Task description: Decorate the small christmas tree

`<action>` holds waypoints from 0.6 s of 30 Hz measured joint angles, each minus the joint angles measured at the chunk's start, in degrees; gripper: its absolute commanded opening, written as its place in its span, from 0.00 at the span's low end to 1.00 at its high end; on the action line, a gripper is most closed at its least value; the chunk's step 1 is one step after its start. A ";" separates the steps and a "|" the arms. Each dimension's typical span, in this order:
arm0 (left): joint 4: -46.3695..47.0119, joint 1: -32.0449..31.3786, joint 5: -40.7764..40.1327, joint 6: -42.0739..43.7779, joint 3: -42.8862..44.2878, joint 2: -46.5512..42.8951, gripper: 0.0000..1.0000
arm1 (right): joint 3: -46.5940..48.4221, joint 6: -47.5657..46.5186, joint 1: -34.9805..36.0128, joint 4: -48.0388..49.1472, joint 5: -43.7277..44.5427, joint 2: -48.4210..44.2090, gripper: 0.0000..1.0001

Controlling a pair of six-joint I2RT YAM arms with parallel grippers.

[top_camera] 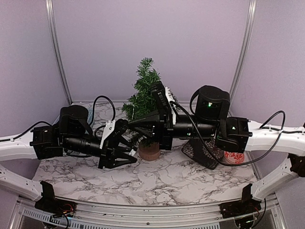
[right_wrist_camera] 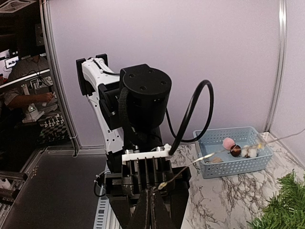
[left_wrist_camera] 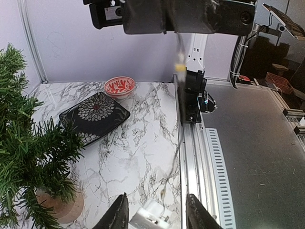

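One small christmas tree [top_camera: 143,90] on the surface [top_camera: 190,179]. One black flowered plate [left_wrist_camera: 94,114], one red patterned bowl [left_wrist_camera: 119,86], one blue basket [right_wrist_camera: 233,167]. Inside it, seemingly four small ornaments [right_wrist_camera: 228,142], crowded too close to count surely. One thin strand [left_wrist_camera: 179,67].
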 measured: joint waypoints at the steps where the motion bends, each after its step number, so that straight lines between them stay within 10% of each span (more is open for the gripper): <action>1: -0.46 0.00 0.57 0.28 0.48 0.00 0.41 | 0.33 -0.04 0.00 -0.35 -0.72 0.00 0.00; 18: -3.61 -0.57 5.66 3.21 4.11 1.60 0.37 | 2.23 -0.20 0.07 -4.15 -7.17 0.02 0.00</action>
